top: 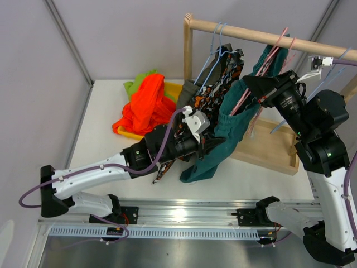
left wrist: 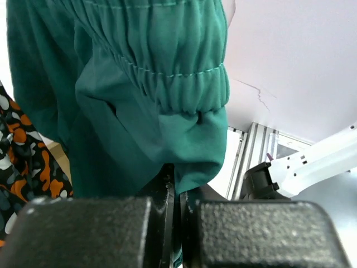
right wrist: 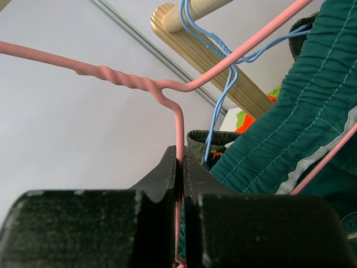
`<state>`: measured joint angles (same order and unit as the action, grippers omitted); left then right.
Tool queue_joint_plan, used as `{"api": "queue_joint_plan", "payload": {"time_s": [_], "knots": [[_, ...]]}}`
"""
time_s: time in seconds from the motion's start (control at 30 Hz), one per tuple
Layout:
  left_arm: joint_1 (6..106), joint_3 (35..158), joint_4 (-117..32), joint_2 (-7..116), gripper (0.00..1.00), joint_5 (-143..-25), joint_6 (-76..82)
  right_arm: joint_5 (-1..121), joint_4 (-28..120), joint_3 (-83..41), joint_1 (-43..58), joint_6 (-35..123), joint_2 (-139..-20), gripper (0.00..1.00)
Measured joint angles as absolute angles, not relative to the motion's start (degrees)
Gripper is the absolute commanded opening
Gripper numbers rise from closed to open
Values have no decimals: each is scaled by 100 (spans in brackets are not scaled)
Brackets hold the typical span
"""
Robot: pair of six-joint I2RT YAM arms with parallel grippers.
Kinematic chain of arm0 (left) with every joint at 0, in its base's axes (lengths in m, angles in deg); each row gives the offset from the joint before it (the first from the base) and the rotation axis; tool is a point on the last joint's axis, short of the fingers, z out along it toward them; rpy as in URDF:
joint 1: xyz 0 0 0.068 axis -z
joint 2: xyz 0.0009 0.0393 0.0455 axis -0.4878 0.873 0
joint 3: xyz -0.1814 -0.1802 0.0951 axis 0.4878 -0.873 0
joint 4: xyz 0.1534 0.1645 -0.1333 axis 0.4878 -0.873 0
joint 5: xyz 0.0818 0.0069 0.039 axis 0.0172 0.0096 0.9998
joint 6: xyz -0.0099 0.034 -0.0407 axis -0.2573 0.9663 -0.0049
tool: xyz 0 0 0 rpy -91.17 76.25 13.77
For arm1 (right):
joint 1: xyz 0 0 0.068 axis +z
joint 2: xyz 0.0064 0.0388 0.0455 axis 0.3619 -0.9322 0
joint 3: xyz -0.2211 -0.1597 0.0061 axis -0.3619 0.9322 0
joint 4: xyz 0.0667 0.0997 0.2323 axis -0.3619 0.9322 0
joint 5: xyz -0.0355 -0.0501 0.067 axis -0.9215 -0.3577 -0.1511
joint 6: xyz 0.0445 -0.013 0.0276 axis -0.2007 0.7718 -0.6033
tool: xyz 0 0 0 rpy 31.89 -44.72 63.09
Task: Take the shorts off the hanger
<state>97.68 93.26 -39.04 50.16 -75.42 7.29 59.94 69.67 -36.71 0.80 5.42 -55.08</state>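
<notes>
The dark teal shorts hang half off a pink wire hanger under the wooden rail. My left gripper is shut on the teal shorts' lower fabric. My right gripper is shut on the pink hanger's wire, beside the teal waistband. The camouflage shorts and olive-grey shorts hang on blue hangers further left. The orange-red shorts and lime green shorts lie in a pile on the table.
The rail stands on a wooden post and a wooden base tray. A yellow tray lies under the pile of shorts. A metal rail runs along the table's near edge.
</notes>
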Motion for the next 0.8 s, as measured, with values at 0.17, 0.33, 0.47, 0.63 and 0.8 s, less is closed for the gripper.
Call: {"api": "queue_joint_plan", "payload": {"time_s": [0.17,0.33,0.47,0.63,0.8], "knots": [[10050,9160,-3941,4843,0,-7074,733,5924,6916,-3615,85,555,-5491,0],[11078,8441,-3941,4177,0,-6272,729,5930,7061,-3671,115,585,-5572,0],[11849,7781,-3812,3873,0,-5636,602,6070,7176,-3770,146,459,-5685,0],[12013,7501,-3678,4100,0,-5249,473,6107,7257,-3706,150,205,-5670,0],[12035,7689,-3602,4500,0,-4858,508,6145,7229,-3540,142,-35,-5591,0]]}}
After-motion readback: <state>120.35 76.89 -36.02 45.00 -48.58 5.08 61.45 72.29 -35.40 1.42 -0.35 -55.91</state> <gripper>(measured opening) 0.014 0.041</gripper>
